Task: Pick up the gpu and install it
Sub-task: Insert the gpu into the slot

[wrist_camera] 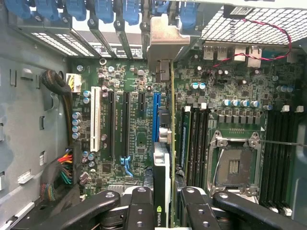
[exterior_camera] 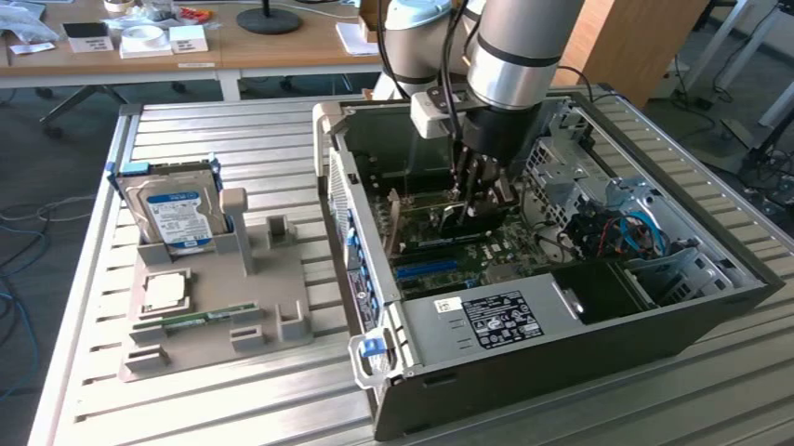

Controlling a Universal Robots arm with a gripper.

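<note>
Black fingers (wrist_camera: 139,206) of the gripper (wrist_camera: 168,213) were clamped on the gpu (wrist_camera: 162,177), pinching the card edge-on from both sides. It stood upright over the motherboard (wrist_camera: 134,129) slots inside the open computer case (exterior_camera: 596,344), silver bracket toward the rear wall. Outside the case, a hard drive (exterior_camera: 174,209) stood in a grey holder (exterior_camera: 248,279).

The thin green circuit-board gpu (wrist_camera: 162,187), with black cooler and silver end bracket, stands edge-on above the motherboard (wrist_camera: 134,134), clamped between the fingers (wrist_camera: 139,211).
</note>
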